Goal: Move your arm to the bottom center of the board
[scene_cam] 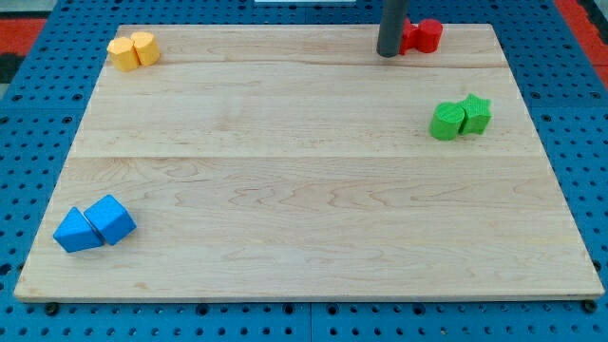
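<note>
My tip [389, 53] is the lower end of a dark rod near the view's top, right of centre, on the wooden board [304, 190]. It stands just left of two red blocks [422, 36], touching or nearly touching the nearer one, which it partly hides. Two yellow blocks [133, 49] sit at the view's top left. A green cylinder-like block [446, 122] and a green star block [476, 113] sit together at the view's right. Two blue blocks, a triangle [75, 231] and a cube-like one [111, 219], lie at the view's bottom left.
The board rests on a blue pegboard surface [38, 114] that surrounds it on all sides. Red matting [24, 24] shows at the view's top corners.
</note>
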`<state>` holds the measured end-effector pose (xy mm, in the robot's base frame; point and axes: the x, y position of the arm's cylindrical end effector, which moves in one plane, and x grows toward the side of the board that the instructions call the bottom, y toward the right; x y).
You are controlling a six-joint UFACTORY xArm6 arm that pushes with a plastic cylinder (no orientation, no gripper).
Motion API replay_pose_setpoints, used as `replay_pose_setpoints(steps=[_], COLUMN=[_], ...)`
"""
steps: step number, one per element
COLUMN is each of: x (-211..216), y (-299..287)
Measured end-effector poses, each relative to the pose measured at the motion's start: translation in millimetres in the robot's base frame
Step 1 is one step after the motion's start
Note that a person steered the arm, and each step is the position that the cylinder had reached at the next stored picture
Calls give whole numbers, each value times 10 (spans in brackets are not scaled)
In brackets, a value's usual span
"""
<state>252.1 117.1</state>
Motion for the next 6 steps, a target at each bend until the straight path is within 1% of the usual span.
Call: replay_pose_setpoints(steps=[1,2,4,5,6], x=[147,949,2339,3141,3459], y=[-40,-391,-1721,-1673,-1451])
